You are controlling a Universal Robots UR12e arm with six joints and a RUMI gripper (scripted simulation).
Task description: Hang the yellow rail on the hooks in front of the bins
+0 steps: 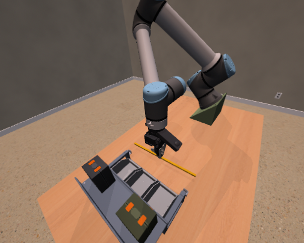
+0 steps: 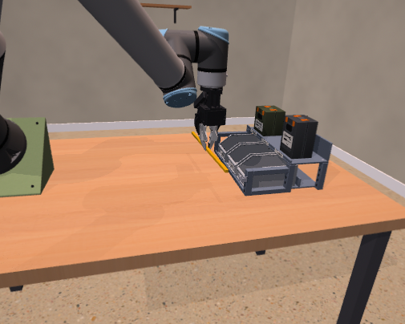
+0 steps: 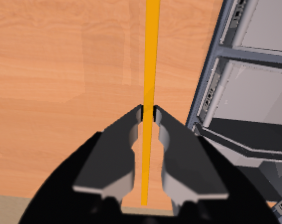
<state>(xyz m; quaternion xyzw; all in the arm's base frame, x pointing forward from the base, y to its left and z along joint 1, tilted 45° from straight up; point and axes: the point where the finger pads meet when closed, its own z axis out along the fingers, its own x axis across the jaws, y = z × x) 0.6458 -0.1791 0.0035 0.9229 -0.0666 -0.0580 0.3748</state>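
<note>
The yellow rail (image 1: 179, 166) (image 2: 219, 161) (image 3: 151, 50) is a long thin bar. My gripper (image 1: 160, 156) (image 2: 208, 148) (image 3: 148, 106) is shut on it near the middle, pointing down. The rail hangs roughly level above the table, in front of the bins (image 1: 162, 199) (image 3: 247, 95). In the wrist view it runs left of the rack's front edge, at a slight angle to it. One hook (image 1: 128, 153) is at the far front corner of the rack, the other hook (image 1: 185, 192) at the opposite front corner. The rail touches neither. The end plates are too small to make out clearly.
The blue-grey rack (image 1: 99, 204) (image 2: 248, 188) holds the bins. On its rear shelf stand a black box (image 1: 106, 180) (image 2: 299, 140) and a dark green box (image 1: 150, 221) (image 2: 267, 120), both higher than the bins. The green robot base (image 1: 210, 115) (image 2: 42, 160) is across the table.
</note>
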